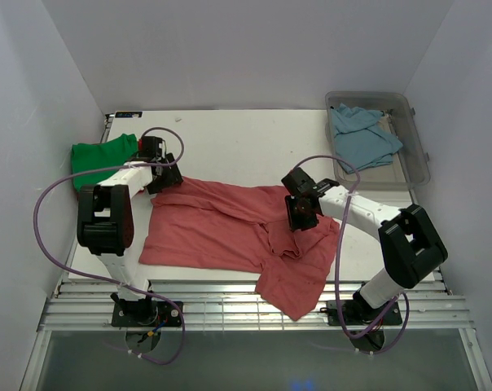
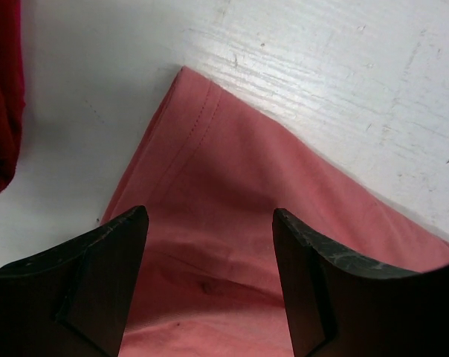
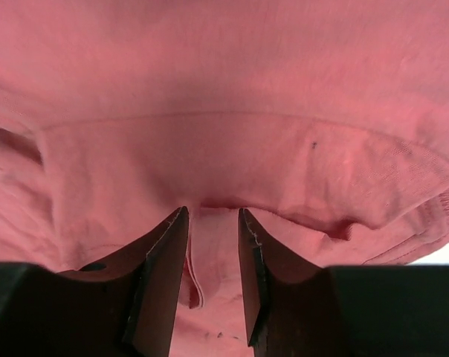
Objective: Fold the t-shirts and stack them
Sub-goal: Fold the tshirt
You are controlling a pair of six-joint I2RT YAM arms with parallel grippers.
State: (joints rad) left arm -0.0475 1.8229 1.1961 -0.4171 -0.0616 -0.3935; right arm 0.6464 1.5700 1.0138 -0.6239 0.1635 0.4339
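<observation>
Plastic bin (image 1: pixel 386 176) holds blue t-shirt (image 1: pixel 360 135).

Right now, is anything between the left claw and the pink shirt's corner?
Nothing visible. The left claw hangs open over the salmon-pink shirt at its corner, with only bare cloth showing between its jaws. The red shirt lies off to one side, apart from that corner.

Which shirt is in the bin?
The light blue t-shirt, crumpled inside the clear bin at far right; the salmon-pink t-shirt and green t-shirt lie on the table.
</observation>
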